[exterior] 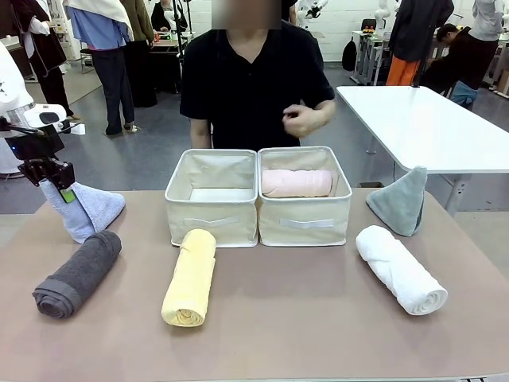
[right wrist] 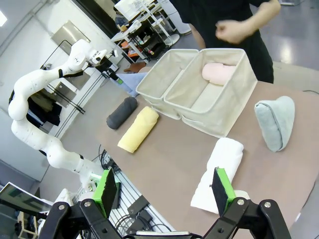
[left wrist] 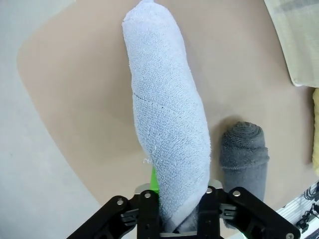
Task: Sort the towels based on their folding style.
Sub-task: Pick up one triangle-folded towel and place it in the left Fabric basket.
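While inside bin (exterior: pixel 305 228), pink towel (exterior: pixel 297 183)

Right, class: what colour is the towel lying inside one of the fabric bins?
Pink. That towel shows best in the front view.

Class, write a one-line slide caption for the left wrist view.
Left gripper shut on the light blue cone-folded towel, dark grey rolled towel beside it on the table.
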Controlling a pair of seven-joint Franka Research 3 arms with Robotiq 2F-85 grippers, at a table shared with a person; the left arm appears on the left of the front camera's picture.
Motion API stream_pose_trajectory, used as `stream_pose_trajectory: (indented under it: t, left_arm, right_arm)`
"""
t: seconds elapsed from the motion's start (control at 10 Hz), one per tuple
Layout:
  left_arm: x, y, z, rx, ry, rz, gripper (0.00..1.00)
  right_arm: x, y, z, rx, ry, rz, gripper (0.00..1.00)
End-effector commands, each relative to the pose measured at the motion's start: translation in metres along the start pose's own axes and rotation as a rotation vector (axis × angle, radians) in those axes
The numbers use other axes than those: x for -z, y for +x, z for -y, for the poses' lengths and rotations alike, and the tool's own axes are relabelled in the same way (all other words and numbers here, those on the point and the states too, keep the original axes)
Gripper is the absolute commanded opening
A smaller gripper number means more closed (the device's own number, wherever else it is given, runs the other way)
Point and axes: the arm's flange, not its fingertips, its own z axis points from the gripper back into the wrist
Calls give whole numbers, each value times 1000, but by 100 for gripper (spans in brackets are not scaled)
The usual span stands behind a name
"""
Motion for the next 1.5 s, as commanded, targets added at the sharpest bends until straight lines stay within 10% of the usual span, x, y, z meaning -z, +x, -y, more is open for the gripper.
stream_pose_trajectory:
  t: [0.0,0.4,0.5,1.0,1.4]
  left_arm:
    - [-3,1,0,4,-13,21,0]
    - [-34,-9,4,24,-42,62,0]
    - [-61,-18,11,35,-69,89,15]
    - [-223,-92,62,88,25,75,15]
    - [-248,-119,74,108,14,85,15]
  right_arm:
    - [-1,-1,0,2,8,-2,100]
    - [-1,-1,0,2,8,-2,100]
    - [-1,-1,0,2,8,-2,100]
    - [-1,-1,0,2,8,-2,100]
    - [-1,-1,0,2,8,-2,100]
